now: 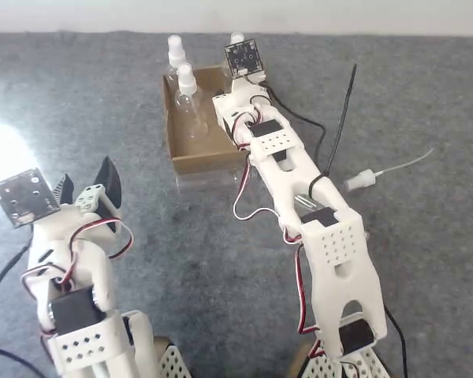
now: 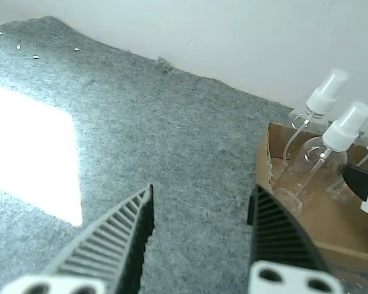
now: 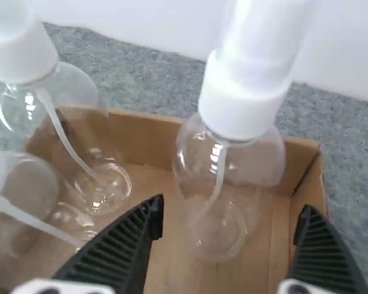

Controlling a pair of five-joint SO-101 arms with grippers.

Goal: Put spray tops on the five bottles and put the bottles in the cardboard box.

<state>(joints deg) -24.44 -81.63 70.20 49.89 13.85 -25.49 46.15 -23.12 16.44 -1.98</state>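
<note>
The cardboard box [image 1: 197, 161] stands at the table's far middle. Three clear bottles with white spray tops stand in it: two on its left side [image 1: 176, 55] [image 1: 188, 90] and one at the far right [image 1: 236, 38]. My right arm [image 1: 280, 150] stretches over the box. Its gripper [image 3: 224, 245] is open, with the fingers either side of the far-right bottle [image 3: 227, 159] and apart from it. A loose spray top [image 1: 363, 179] with a long tube lies on the felt to the right of that arm. My left gripper [image 1: 87, 185] is open and holds nothing, near the front left.
Grey felt [image 1: 181, 260] covers the table. A black cable [image 1: 343, 118] runs past the right arm. A bright patch of light [image 2: 24, 147] lies on the felt at the left. A white wall [image 2: 233, 37] rises behind the box.
</note>
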